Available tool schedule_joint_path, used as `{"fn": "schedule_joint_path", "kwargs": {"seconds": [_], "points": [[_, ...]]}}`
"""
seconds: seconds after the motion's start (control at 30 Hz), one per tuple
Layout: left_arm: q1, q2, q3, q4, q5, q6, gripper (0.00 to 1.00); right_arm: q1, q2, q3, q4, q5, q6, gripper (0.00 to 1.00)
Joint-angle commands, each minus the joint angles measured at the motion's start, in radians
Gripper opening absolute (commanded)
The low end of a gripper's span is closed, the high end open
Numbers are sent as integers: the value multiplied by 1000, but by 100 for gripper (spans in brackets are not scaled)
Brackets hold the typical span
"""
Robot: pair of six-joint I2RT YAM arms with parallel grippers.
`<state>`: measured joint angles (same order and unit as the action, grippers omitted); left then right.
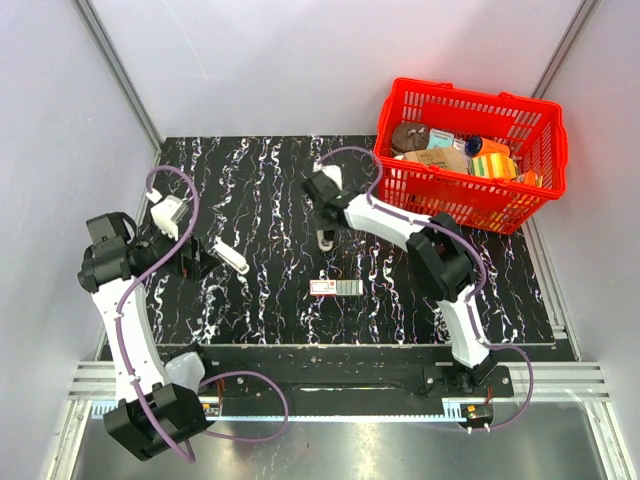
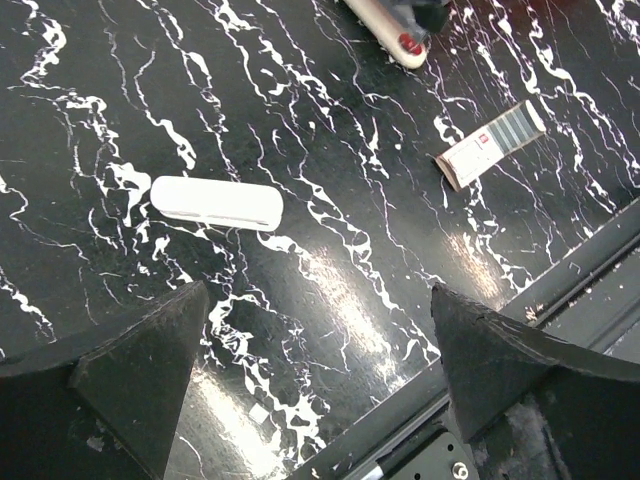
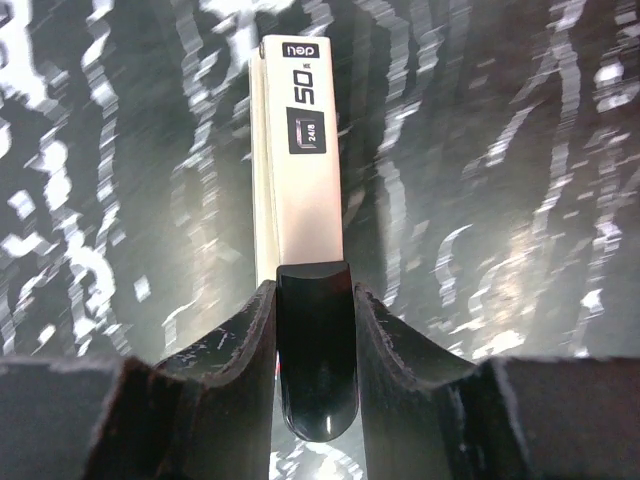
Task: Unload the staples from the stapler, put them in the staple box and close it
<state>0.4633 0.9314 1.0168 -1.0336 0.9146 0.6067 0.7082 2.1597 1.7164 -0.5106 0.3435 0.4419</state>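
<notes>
Left arm (image 1: 115, 310) folded, jaws wide; right arm (image 1: 385, 220) outstretched, jaws clamped.

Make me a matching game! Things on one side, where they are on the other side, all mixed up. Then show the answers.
Things
1. stapler
2. red basket
3. white oblong piece
4. striped little pack

Places
A. far right corner of the table
B. alone mid-table
C. in front of the open left fingers
D. pinched between the right fingers

Pairs: 1-D, 2-A, 3-C, 4-B
</notes>
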Motion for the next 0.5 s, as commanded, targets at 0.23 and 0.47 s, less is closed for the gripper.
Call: {"fn": "schedule_joint_path", "kwargs": {"seconds": [0.23, 0.47], "points": [[-143, -34, -86, -19, 61, 82, 99, 184, -51, 121, -78, -15, 144, 11], [-198, -34, -73, -17, 36, 74, 99, 221, -24, 149, -118, 34, 147, 12]]}}
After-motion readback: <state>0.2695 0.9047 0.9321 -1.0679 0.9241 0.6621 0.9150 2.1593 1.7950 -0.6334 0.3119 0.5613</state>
